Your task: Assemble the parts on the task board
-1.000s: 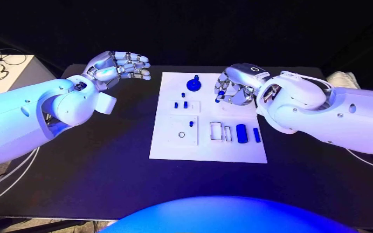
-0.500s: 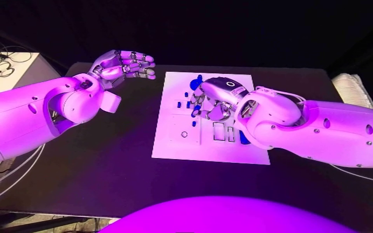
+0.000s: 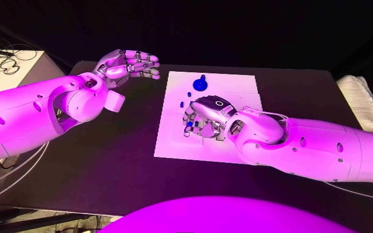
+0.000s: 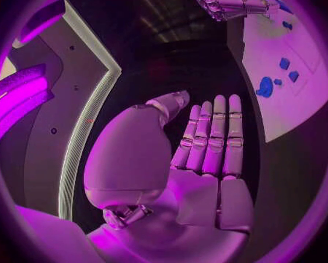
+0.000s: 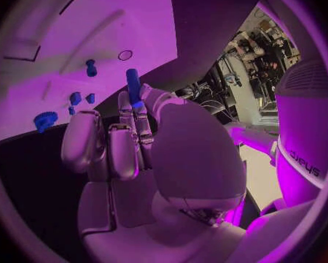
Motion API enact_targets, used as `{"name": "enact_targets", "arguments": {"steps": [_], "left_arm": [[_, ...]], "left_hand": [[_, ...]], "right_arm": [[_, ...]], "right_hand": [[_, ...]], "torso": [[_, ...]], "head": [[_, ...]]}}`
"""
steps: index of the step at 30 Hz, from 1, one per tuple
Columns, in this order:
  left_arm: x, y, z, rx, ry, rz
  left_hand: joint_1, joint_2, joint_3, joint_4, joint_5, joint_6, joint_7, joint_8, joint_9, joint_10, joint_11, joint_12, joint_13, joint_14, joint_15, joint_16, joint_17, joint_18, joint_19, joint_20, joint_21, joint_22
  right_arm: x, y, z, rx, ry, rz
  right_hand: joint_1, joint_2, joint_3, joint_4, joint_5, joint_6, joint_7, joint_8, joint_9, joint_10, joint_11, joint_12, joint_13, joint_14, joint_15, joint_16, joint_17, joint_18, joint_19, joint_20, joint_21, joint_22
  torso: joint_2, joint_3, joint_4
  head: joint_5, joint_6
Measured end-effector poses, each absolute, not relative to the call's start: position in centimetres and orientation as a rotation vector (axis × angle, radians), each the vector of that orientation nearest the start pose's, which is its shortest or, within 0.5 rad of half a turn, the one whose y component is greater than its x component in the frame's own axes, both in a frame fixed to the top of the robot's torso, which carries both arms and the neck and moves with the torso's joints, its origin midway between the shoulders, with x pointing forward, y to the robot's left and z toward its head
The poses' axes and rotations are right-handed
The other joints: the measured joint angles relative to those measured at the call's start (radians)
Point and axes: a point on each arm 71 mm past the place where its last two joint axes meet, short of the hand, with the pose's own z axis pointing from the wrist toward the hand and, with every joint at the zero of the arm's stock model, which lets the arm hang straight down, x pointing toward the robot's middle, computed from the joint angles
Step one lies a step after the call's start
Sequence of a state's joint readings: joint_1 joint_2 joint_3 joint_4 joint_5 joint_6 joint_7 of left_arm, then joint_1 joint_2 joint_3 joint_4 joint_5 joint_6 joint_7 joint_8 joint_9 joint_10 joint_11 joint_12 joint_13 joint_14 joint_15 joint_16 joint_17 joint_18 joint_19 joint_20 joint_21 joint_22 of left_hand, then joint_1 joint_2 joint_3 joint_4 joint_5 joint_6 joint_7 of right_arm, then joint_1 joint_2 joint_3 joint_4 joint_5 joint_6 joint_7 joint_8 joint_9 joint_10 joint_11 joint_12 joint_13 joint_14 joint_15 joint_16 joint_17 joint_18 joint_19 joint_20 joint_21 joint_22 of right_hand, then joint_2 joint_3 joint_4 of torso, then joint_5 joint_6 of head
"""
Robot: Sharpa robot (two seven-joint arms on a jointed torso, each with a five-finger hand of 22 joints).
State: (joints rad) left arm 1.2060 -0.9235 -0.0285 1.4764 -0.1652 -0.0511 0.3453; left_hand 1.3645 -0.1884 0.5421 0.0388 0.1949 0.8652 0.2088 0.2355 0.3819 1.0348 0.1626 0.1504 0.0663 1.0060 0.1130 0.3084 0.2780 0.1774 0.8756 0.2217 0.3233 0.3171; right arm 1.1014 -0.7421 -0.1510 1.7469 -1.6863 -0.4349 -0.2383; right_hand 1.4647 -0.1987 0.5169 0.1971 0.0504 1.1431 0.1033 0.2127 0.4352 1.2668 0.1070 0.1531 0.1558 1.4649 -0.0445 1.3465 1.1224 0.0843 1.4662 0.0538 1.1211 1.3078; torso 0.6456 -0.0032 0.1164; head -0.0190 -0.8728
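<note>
One task board [image 3: 233, 84]; one blue peg [image 5: 132, 83] pinched by right robot hand [image 3: 205, 118]; left robot hand [image 3: 124, 66] empty, fingers loosely curled.

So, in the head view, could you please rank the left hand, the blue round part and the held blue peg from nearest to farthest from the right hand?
1. Blue peg, pinched in the right hand.
2. Blue round part, at the board's far end.
3. Left hand, off the board's left side.

Right hand [image 3: 208, 118] over task board [image 3: 233, 84]; left hand [image 3: 128, 64] beside board
</note>
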Motion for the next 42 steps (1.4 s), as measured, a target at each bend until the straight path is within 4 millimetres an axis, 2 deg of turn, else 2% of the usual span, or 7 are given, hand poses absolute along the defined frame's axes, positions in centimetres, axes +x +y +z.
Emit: {"name": "enact_targets", "arguments": {"steps": [13, 23, 42], "left_arm": [[49.1, 24.8, -17.4, -0.918, 1.578, -1.602], [49.1, 24.9, -17.4, -0.918, 1.578, -1.601], [49.2, 24.9, -17.4, -0.919, 1.578, -1.600]], "left_hand": [[0.000, 0.000, 0.000, 0.000, 0.000, 0.000, 0.000, 0.000, -0.001, 0.000, 0.000, 0.000, 0.000, 0.000, 0.000, 0.000, 0.002, 0.000, 0.004, 0.004, 0.000, -0.001], [0.000, 0.000, 0.000, 0.000, 0.000, 0.000, 0.000, 0.000, -0.001, 0.000, 0.000, 0.000, 0.000, 0.000, 0.000, 0.000, 0.002, 0.000, 0.004, 0.004, 0.000, -0.001], [0.000, 0.000, 0.000, 0.000, 0.000, 0.000, 0.000, 0.000, -0.001, 0.000, 0.000, 0.000, 0.000, 0.000, 0.000, 0.000, 0.001, 0.000, 0.004, 0.004, 0.000, -0.001]], "right_arm": [[39.0, -8.9, -24.5, -0.389, 1.634, 0.798], [39.0, -8.9, -24.7, -0.395, 1.634, 0.783], [39.4, -9.0, -25.3, -0.399, 1.644, 0.762]], "right_hand": [[-0.005, 0.005, 0.007, -0.007, -0.003, 0.000, 0.000, 0.000, 0.002, 0.000, 0.000, 0.000, 0.000, 0.000, 0.000, 0.000, -0.004, 0.000, 0.000, 0.000, 0.000, 0.000], [-0.005, 0.005, 0.007, -0.007, 0.002, 0.000, 0.000, -0.001, 0.002, 0.000, 0.000, 0.000, 0.000, 0.000, 0.000, 0.000, -0.004, 0.000, 0.000, 0.000, 0.000, 0.000], [-0.008, 0.002, 0.008, -0.009, 0.002, -0.004, 0.000, 0.004, 0.004, 0.003, 0.003, 0.000, 0.002, 0.002, 0.002, 0.000, -0.004, 0.000, 0.000, 0.000, 0.000, 0.000]], "torso": [[-0.001, 0.0007, 0.0004], [0.000, -0.0003, 0.0005], [0.000, 0.0005, 0.0014]], "head": [[0.015, 0.000], [0.016, 0.000], [0.018, 0.000]]}}
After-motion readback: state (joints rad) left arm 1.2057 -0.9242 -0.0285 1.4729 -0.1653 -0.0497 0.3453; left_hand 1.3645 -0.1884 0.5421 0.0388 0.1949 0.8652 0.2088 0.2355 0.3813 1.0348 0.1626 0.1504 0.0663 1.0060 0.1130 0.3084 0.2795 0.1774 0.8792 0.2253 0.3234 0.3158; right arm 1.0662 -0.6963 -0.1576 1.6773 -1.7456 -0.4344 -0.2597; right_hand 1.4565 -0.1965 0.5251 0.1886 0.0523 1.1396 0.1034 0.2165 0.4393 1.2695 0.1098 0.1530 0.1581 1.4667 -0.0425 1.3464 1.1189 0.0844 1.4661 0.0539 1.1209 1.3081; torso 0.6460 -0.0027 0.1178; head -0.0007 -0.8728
